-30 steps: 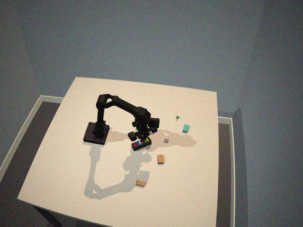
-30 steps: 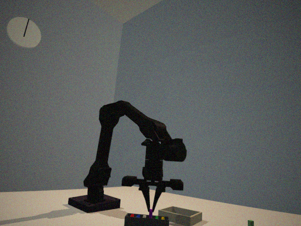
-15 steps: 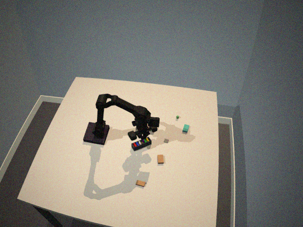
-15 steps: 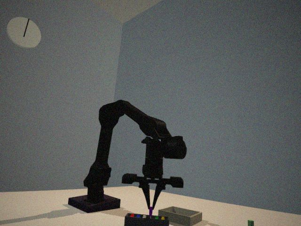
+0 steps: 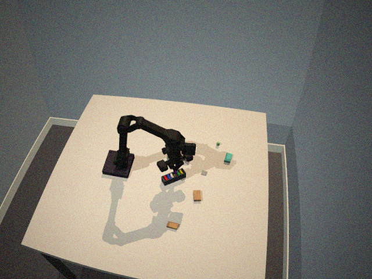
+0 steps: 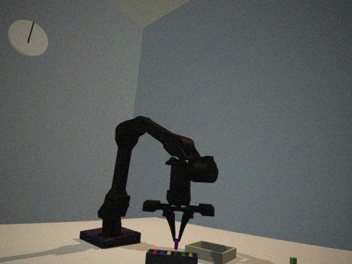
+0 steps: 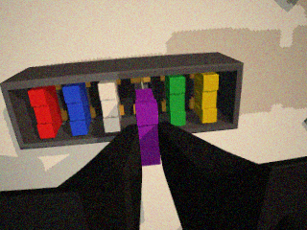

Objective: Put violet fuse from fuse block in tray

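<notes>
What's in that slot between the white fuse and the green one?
Nothing sits there now. In the exterior view the gripper holds the violet fuse above the fuse block, between the white fuse and green fuse.

The end effector (image 7: pixel 150 148) pinched the violet fuse (image 7: pixel 148 115) above the fuse block (image 7: pixel 122 69) on the counter (image 7: pixel 96 13).

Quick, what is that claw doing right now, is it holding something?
Gripper: closed on the violet fuse, held above the fuse block.
</notes>
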Robot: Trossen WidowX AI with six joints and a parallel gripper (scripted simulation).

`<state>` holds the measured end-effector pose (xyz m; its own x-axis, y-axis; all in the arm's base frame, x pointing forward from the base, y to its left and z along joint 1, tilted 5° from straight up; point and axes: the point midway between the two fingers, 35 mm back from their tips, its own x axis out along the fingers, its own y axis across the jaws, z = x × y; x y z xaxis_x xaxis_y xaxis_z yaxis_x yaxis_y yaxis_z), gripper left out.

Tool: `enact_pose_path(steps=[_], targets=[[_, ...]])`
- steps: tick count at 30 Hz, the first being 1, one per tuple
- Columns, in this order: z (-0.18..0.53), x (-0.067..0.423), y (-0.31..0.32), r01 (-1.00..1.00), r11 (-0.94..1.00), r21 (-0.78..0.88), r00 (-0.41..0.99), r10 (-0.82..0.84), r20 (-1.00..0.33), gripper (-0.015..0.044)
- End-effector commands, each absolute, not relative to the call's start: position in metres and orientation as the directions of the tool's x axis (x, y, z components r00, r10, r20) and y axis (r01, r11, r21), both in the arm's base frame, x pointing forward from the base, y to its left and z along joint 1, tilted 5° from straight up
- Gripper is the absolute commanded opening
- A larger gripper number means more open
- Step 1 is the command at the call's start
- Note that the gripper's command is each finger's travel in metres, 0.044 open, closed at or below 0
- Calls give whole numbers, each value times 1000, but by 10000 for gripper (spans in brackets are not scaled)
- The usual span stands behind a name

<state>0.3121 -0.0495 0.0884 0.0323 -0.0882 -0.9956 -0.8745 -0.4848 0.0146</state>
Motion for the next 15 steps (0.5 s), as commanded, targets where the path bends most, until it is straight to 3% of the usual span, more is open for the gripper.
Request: enact_pose_path(steps=[1, 15], targets=[[91, 312, -49, -876, -482, 13, 32, -85, -996, 0], [112, 311, -47, -876, -482, 13, 32, -85, -996, 0]])
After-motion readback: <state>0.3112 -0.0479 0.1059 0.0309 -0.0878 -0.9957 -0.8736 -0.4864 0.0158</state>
